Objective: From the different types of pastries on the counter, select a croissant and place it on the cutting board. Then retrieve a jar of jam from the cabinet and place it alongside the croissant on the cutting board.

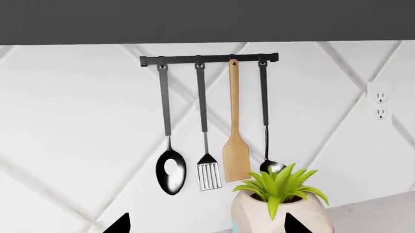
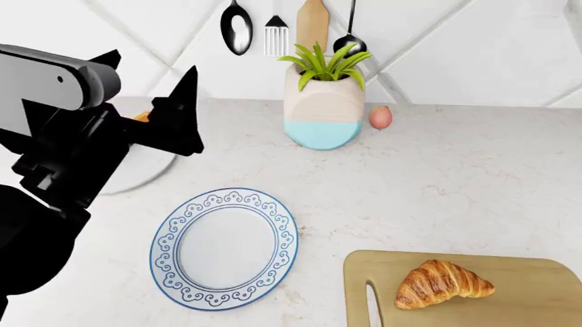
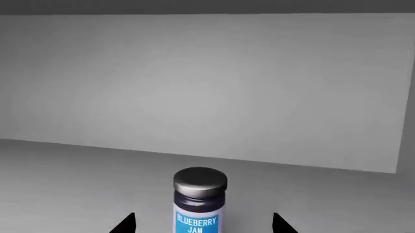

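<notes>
A: Where do the task's things lie at this moment?

B: The croissant [image 2: 443, 284] rests on the cutting board [image 2: 536, 306] at the near right of the tabletop [image 2: 454, 177]. The jar of jam [image 3: 199, 201] stands upright on a grey cabinet shelf [image 3: 77, 179], centred between the two fingertips of the right gripper [image 3: 202, 224], which stands wide apart around it without touching.

A: And the left gripper [image 2: 150, 122]?

B: It hovers above the tabletop near the round plate [image 2: 227, 246], its jaws spread and holding nothing; its wrist camera faces the utensil rail [image 1: 209, 59] and the potted plant [image 1: 280, 194].

A: How is the jar likely to handle?

B: Judged from its look, it is rigid, probably glass, smooth-sided and moderately heavy for its size; it would slip under a light squeeze and could break if dropped.

A: Where should it be taken?

B: Probably across the labelled body, below the dark lid [image 3: 200, 181], with the jaws level so that the jar stays upright. Gripping the lid alone risks tilting it.

A: What remains?

B: The jar has yet to be grasped and set beside the croissant.
</notes>
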Robot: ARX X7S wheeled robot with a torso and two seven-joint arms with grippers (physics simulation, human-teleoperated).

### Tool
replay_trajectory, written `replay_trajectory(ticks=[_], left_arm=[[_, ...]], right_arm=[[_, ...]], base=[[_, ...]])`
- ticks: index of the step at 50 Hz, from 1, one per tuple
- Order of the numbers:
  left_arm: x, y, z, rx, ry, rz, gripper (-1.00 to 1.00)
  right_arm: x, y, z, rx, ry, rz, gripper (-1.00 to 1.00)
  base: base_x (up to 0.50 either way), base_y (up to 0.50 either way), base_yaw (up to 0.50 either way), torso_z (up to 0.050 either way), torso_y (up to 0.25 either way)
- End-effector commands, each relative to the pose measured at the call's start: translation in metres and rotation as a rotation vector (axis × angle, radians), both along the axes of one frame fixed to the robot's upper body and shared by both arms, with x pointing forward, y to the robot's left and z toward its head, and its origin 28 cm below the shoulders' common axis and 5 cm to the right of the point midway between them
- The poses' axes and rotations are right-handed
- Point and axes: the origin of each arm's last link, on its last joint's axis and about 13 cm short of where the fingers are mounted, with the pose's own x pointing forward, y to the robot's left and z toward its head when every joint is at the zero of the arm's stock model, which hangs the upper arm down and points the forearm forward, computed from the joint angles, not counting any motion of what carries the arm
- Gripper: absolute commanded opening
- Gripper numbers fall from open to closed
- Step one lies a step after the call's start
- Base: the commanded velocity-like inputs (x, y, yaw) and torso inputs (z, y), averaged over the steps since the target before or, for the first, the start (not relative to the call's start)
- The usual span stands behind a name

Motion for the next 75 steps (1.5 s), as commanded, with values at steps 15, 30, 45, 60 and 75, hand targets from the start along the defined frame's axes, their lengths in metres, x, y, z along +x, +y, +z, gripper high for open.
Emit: replay_trajectory(ticks=[15,30,45,60,75], left_arm=[[-0.002,0.006,-0.003,-0.015,0.004,0.006,1.00],[-0.001,0.010,-0.007,-0.017,0.010,0.014,1.00],[-0.003,0.014,-0.010,-0.024,0.011,0.026,1.00],[-0.004,0.015,-0.011,-0.024,0.014,0.028,1.00],[-0.003,0.012,-0.012,-0.023,0.017,0.027,1.00]], right_arm=[[0.028,0.021,-0.010,-0.081,-0.012,-0.026,1.00],[0.039,0.014,-0.016,-0.012,-0.056,-0.107,1.00],[0.048,0.025,-0.027,0.075,-0.019,0.053,-1.00],[0.042,0.017,-0.018,0.012,-0.075,0.025,-1.00],[0.006,-0.002,0.016,-0.040,-0.257,0.079,-1.00]], base=[[0.00,0.00,0.00,0.000,0.000],[0.00,0.00,0.00,0.000,0.000],[0.00,0.00,0.00,0.000,0.000],[0.00,0.00,0.00,0.000,0.000],[0.00,0.00,0.00,0.000,0.000]])
